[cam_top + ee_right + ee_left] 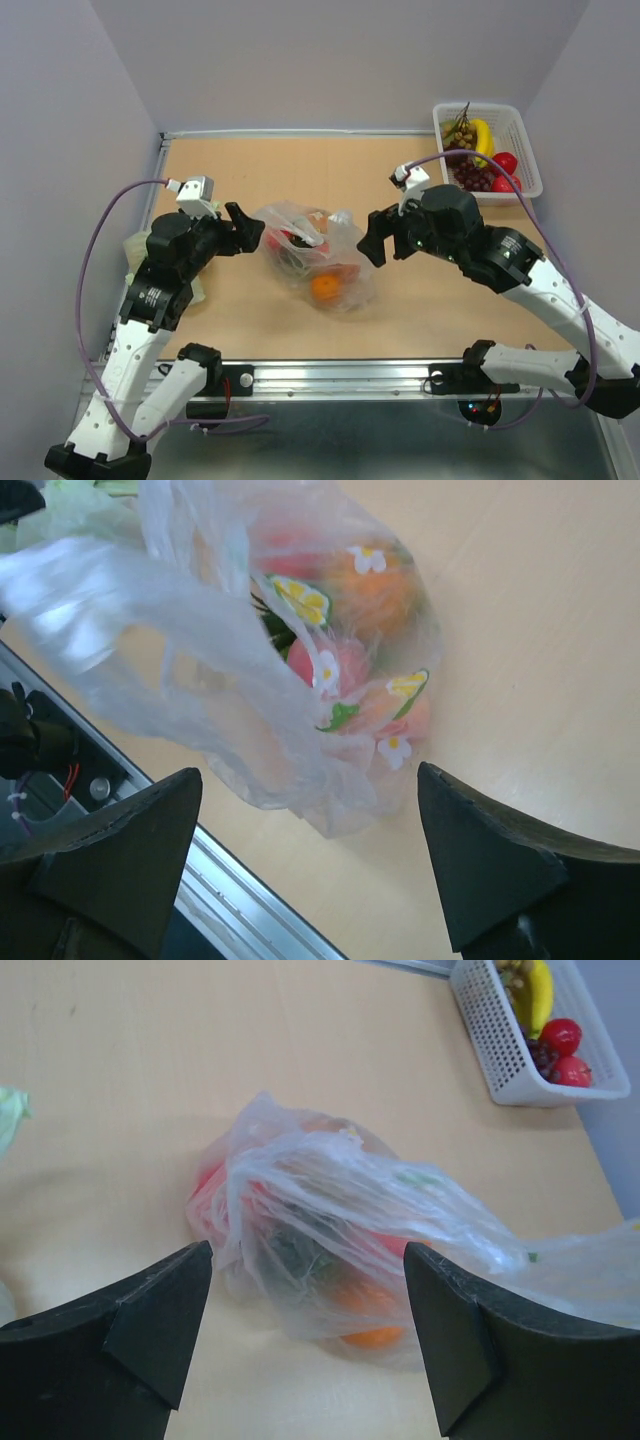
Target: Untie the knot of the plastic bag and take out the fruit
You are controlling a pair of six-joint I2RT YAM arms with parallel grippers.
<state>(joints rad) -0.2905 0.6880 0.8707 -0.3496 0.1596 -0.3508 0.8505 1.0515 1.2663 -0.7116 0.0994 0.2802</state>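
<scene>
The crinkly clear plastic bag lies slumped, fruit showing through.

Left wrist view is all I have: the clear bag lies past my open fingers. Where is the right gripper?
Observer: From above, the right gripper sits at the right side of the plastic bag, facing the left gripper across it.
Operator: Is it pinching any film?
Observer: No. In the right wrist view its fingers stand wide apart, and the bag lies beyond them.
Operator: Anything on the bag's far side that I can't see?
Observer: Yes. The right wrist view shows small flower prints, yellow and white with green leaves, on the film.
</scene>
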